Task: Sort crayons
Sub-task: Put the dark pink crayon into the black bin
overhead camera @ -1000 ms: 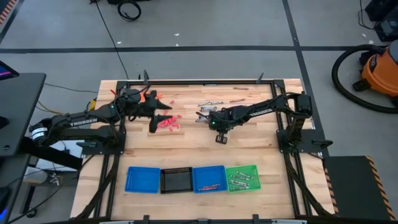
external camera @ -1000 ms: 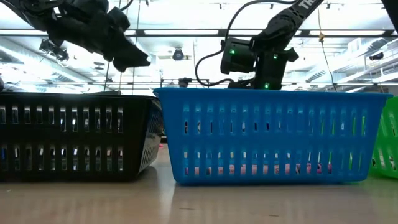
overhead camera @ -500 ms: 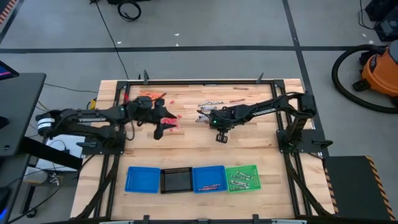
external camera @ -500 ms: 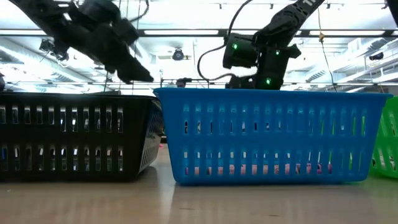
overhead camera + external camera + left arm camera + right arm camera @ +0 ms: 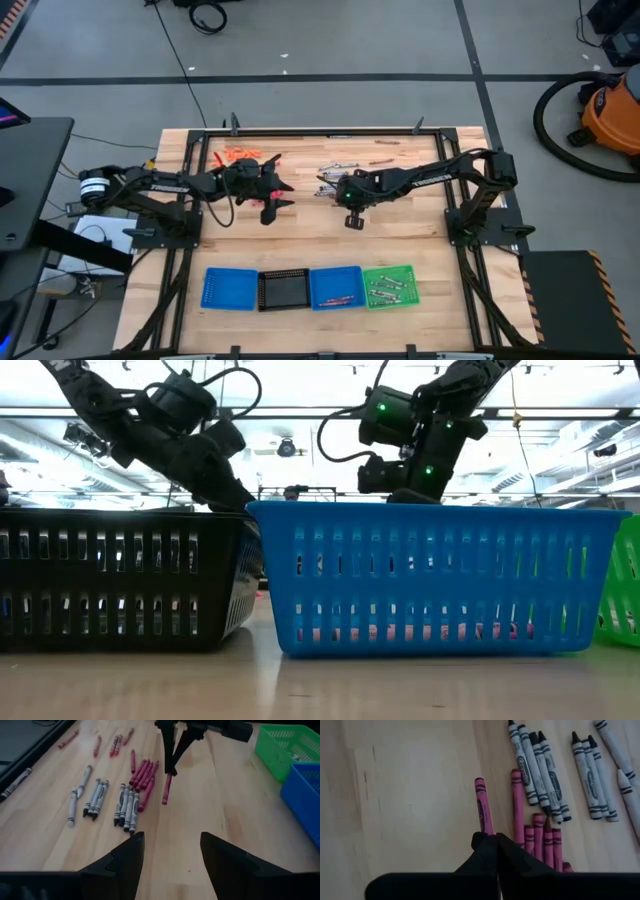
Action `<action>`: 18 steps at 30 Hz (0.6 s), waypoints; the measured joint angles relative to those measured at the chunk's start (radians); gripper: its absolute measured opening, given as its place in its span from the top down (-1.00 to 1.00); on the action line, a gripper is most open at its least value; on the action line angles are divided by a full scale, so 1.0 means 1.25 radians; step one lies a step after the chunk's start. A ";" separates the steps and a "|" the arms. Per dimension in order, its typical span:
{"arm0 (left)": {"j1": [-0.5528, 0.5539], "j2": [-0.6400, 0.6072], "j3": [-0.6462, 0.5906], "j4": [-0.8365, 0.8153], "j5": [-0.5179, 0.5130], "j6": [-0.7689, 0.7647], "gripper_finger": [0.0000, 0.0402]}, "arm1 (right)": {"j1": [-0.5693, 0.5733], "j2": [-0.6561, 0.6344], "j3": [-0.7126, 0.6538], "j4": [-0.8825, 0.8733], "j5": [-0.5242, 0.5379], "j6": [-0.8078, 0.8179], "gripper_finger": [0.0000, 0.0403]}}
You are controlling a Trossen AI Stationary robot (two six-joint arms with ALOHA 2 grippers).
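1. Here's the pale wooden table inside its black frame, with grey floor all round and an orange shop vacuum off in the corner.
2. The one to watch is a lone magenta crayon, held up off the wood in the right gripper's fingertips. Everything else is placed from it.
3. The right gripper holds up that lone magenta crayon. Its two dark fingers are pinched tight together with no gap, and the tips sit right at one end of the stick.
4. The left gripper hangs low over the table and faces the lone magenta crayon from well apart. Its fingers are partly open, with bare wood between them and nothing held.
5. A bunch of magenta crayons lies packed side by side just beside the lone one.
6. On the far side of that bunch from the lone crayon lie the grey crayons with black tips, in loose rows.
7. Farther out again, a scatter of red crayons lies near the table's edge.
8. Well apart from the lone crayon, a row of four square slotted plastic trays lines the opposite edge.
9. In that row, a blue tray and a black tray come first. Next is a second blue tray with a reddish stick inside, and last a green tray with grey sticks.
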 joint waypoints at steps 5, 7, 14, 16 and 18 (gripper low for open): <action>0.000 0.000 0.000 0.001 0.000 -0.006 -0.02 | 0.006 0.000 0.000 0.028 0.005 -0.005 0.97; -0.006 0.000 0.000 0.002 0.000 -0.008 -0.02 | 0.005 -0.001 0.000 0.042 0.005 -0.005 0.97; -0.046 0.034 0.000 0.082 0.002 -0.005 -0.02 | 0.006 -0.013 0.001 0.081 -0.004 -0.002 0.97; -0.054 0.053 0.000 0.099 0.002 -0.004 -0.02 | 0.008 -0.024 0.001 0.102 -0.008 -0.002 0.97; -0.057 0.073 0.000 0.129 -0.006 0.001 -0.02 | 0.012 -0.037 0.001 0.113 -0.011 -0.002 0.97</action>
